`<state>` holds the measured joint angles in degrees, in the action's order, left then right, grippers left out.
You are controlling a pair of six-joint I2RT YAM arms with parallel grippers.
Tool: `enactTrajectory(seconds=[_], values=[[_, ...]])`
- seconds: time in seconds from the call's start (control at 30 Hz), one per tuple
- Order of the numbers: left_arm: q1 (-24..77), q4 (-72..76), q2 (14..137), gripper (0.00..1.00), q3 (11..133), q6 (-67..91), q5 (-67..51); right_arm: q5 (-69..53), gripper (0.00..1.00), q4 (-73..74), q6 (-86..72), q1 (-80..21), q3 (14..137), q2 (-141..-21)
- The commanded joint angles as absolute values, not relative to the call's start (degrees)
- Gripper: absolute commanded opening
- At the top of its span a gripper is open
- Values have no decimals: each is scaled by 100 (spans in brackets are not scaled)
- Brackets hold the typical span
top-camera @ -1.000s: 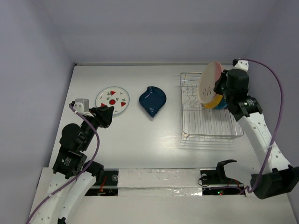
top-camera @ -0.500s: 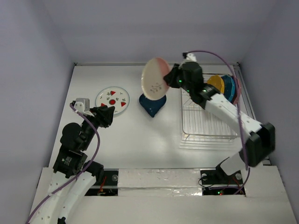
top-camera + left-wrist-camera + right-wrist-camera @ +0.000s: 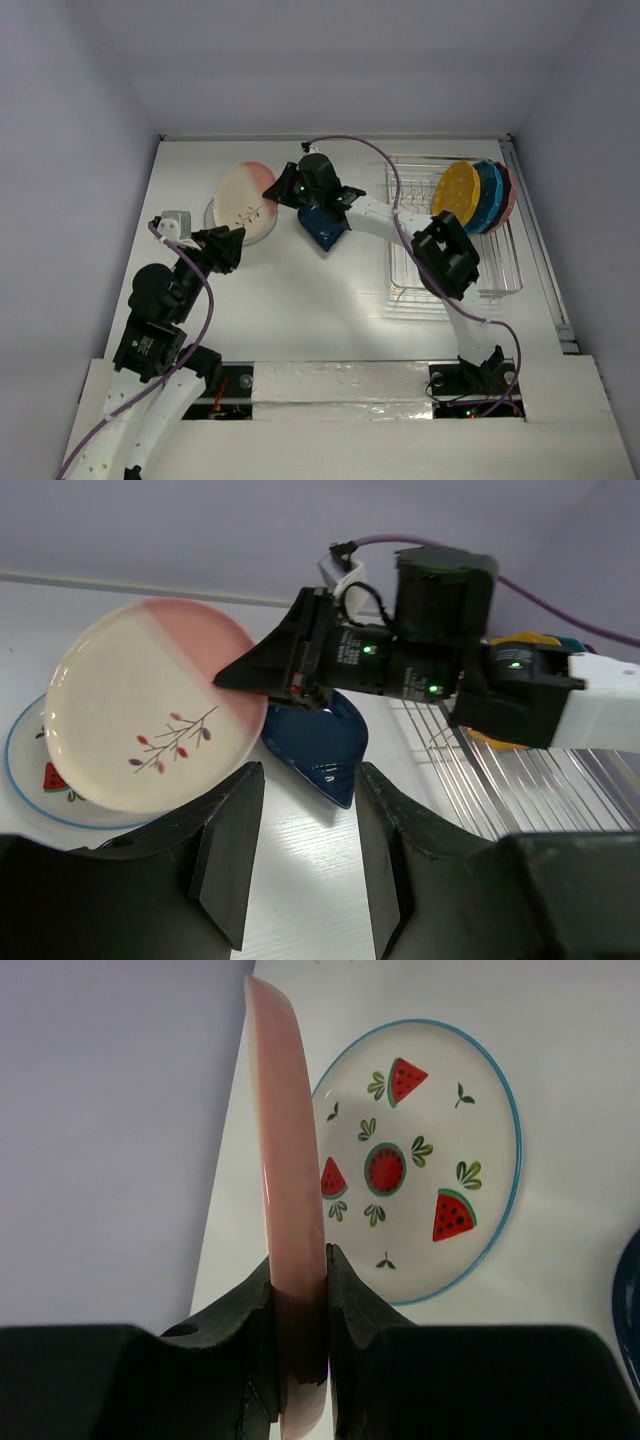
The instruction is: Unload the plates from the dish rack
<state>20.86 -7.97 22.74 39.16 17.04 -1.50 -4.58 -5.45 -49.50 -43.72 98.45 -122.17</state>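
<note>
Your right claw (image 3: 284,192), clamped on the rim of the cream-and-pink plate (image 3: 243,194), holds it tilted over the watermelon plate (image 3: 425,1175) at far left, well apart from the dish rack (image 3: 445,278), so this looks like the set-down: lower, level and release, while your left claw (image 3: 308,775) waits nearby, jaws apart.

Lab enclosure: white table (image 3: 300,320), plain lavender walls (image 3: 320,60)

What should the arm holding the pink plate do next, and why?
Probably lower it and lay it flat. The right gripper clamps the cream-and-pink plate by its rim, tilted in the air just over the watermelon plate, so setting it down there before letting go looks sensible.
</note>
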Motion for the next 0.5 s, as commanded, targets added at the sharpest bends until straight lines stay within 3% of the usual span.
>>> enactTrajectory(seconds=[0.0,0.47], values=[[2048,-501,2259,38,4096,1723,-246,-738,0,-2083,-5809,-4403,10748,-12383],[2048,-492,2294,38,4096,1723,-246,-677,0,-1819,-6539,-4456,11584,-13711]])
